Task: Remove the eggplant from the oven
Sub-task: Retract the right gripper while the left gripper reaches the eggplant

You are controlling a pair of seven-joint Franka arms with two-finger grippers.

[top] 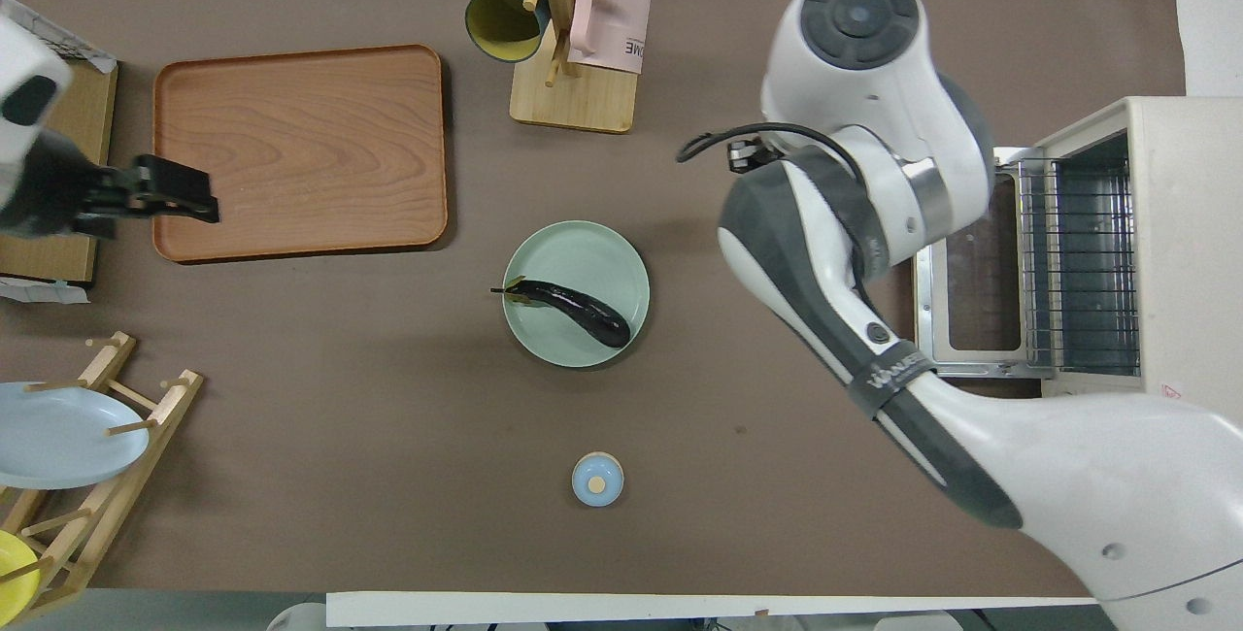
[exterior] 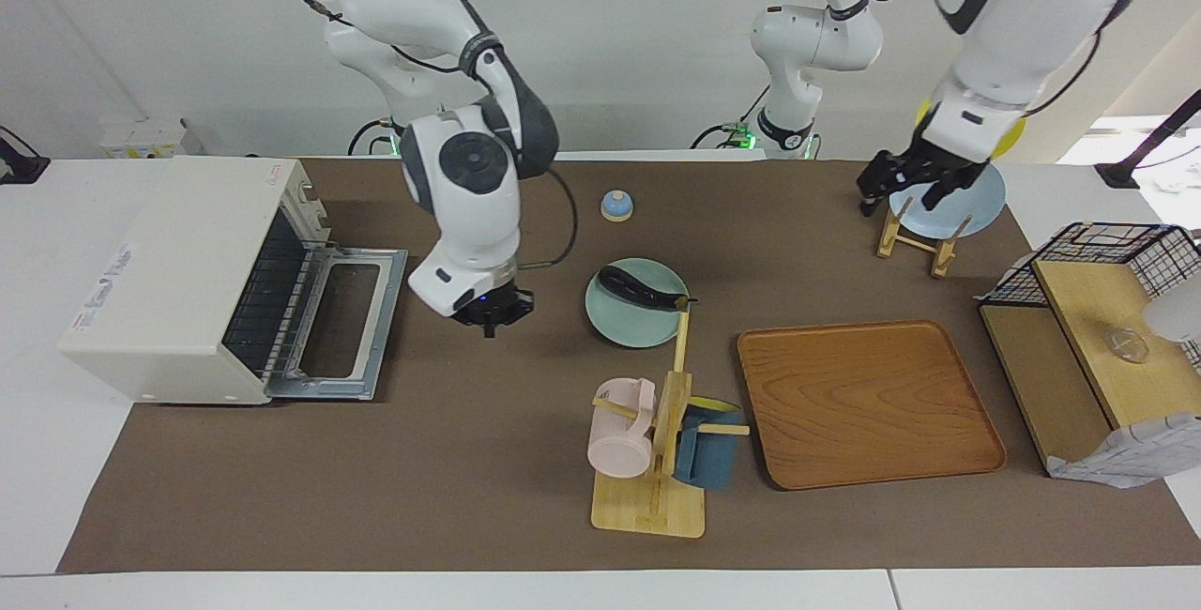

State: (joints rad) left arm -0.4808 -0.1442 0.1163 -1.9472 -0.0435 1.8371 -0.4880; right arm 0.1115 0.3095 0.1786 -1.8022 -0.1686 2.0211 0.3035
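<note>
The eggplant (exterior: 641,288) lies across a pale green plate (exterior: 624,327) in the middle of the table, also in the overhead view (top: 575,307) on the plate (top: 573,248). The cream oven (exterior: 178,253) stands at the right arm's end of the table, its door (exterior: 347,310) folded down and its rack bare (top: 1092,262). My right gripper (exterior: 488,317) hangs empty over the mat between the oven door and the plate. In the overhead view its own arm hides it. My left gripper (exterior: 903,190) is open and empty, up in the air by the plate rack.
A wooden tray (exterior: 868,404) and a mug tree (exterior: 657,441) with two mugs are farther from the robots than the plate. A small blue bell (exterior: 616,205) is nearer. A plate rack (exterior: 915,239) and a black wire basket shelf (exterior: 1098,328) stand at the left arm's end.
</note>
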